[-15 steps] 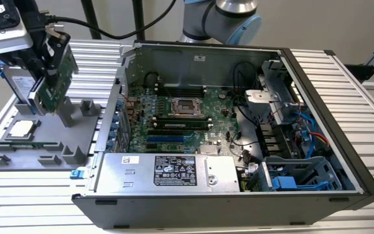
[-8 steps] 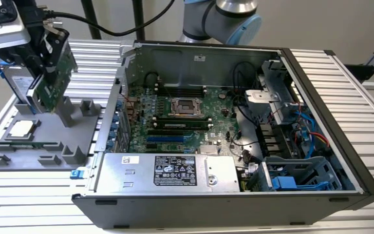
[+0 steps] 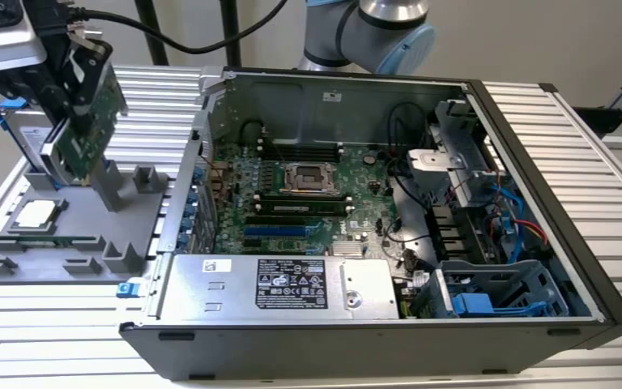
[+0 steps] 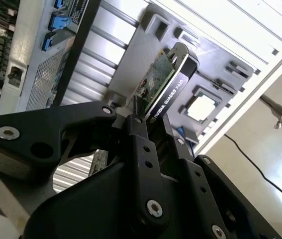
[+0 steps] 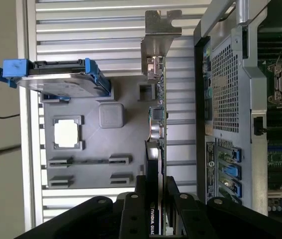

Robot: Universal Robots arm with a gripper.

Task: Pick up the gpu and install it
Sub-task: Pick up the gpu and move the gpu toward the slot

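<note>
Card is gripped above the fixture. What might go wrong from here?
The fingers pinch the gpu near the middle, so both ends stick out and the card might pivot or slip. Its lower edge is close to the posts of the gray holder and the hard drive, so it may snag. The case wall stands between it and the motherboard; it could be struck.
</note>
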